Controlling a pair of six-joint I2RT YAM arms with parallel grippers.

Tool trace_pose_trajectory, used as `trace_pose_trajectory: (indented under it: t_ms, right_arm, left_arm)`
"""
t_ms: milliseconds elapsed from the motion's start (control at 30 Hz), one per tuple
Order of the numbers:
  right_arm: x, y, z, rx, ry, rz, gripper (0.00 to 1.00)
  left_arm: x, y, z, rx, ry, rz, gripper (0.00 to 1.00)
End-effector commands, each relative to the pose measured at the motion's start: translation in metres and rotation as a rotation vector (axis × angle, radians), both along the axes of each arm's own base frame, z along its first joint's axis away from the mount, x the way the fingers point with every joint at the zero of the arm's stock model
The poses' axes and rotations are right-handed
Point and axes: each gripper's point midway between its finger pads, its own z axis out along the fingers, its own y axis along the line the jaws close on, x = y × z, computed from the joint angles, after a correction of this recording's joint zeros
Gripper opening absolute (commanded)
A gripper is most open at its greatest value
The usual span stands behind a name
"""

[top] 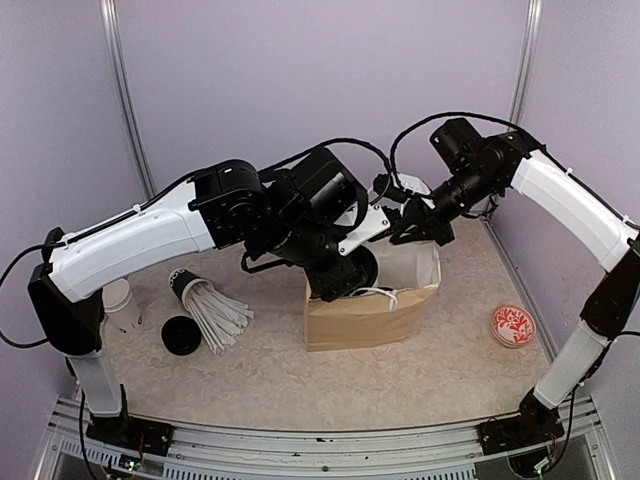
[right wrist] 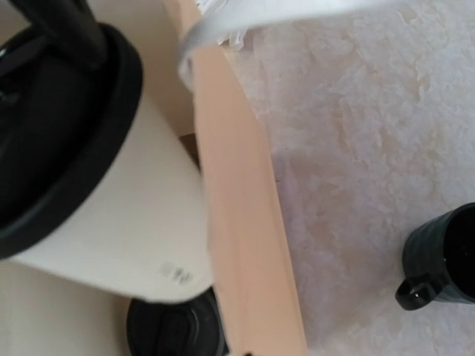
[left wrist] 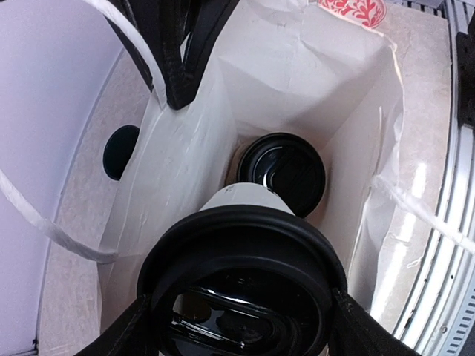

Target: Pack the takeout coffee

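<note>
A white takeout coffee cup [left wrist: 249,194] with a black lid [left wrist: 241,285] hangs tilted inside the mouth of the brown paper bag [top: 365,318]. My left gripper [left wrist: 245,326] is shut on it, one finger on each side of the lid. A second lidded cup [left wrist: 283,172] stands on the bag's floor, just past the held one. The right wrist view shows the held cup [right wrist: 111,222] against the bag wall [right wrist: 241,222] and the lower lid [right wrist: 174,332]. My right gripper [top: 415,226] is shut on the bag's far rim, pinching the white lining [left wrist: 223,111].
A black cup of white straws [top: 210,305] lies left of the bag beside a loose black lid [top: 181,335] and a white cup [top: 118,300]. A dark green mug [right wrist: 441,256] stands behind the bag. A red-patterned disc [top: 513,325] lies to the right.
</note>
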Motion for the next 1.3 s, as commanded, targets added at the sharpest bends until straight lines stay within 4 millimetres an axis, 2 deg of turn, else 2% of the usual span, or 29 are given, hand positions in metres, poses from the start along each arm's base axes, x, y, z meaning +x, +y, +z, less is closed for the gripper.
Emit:
trace_pose_trajectory:
  t_ms: [0,100,167,367,567,733,833,933,1000,1100,1200,1267]
  right_arm:
    - [-0.01,0.002,0.012,0.01,-0.013,0.008,0.0]
    - [-0.012,0.002,0.014,0.015,-0.012,0.011,0.0]
    - [-0.014,0.002,0.014,0.017,-0.005,0.014,0.04]
    - [-0.027,0.0,0.03,0.059,-0.024,0.043,0.3]
    - [-0.039,-0.004,0.058,0.115,-0.075,0.077,0.45]
    - [-0.04,-0.007,0.072,0.142,-0.113,0.08,0.49]
    - [-0.032,-0.012,0.074,0.15,-0.128,0.065,0.49]
    - [-0.011,-0.019,0.069,0.149,-0.141,0.011,0.5]
    - [0.004,-0.02,0.058,0.133,-0.124,-0.023,0.49]
    - [0.021,-0.018,0.032,0.092,-0.084,-0.06,0.49]
    - [0.033,-0.016,0.002,0.052,-0.059,-0.076,0.48]
    - [0.037,-0.015,-0.011,0.035,-0.047,-0.08,0.48]
  left_arm:
    - [0.005,0.021,-0.008,0.091,-0.07,0.088,0.65]
    - [0.002,0.023,-0.009,0.091,-0.056,0.098,0.65]
    - [-0.002,0.023,-0.013,0.1,-0.051,0.099,0.65]
    - [-0.021,0.021,-0.014,0.121,-0.072,0.072,0.65]
    - [-0.031,0.029,-0.027,0.169,-0.073,0.088,0.65]
    - [-0.03,0.033,-0.029,0.198,-0.118,0.113,0.65]
    - [-0.032,0.035,-0.026,0.209,-0.156,0.12,0.65]
    - [-0.038,0.033,-0.021,0.216,-0.201,0.112,0.65]
    - [-0.045,0.033,-0.023,0.222,-0.205,0.094,0.65]
    - [-0.052,0.034,-0.032,0.252,-0.212,0.072,0.65]
    - [-0.059,0.035,-0.04,0.274,-0.211,0.056,0.65]
    - [-0.062,0.036,-0.043,0.283,-0.215,0.055,0.65]
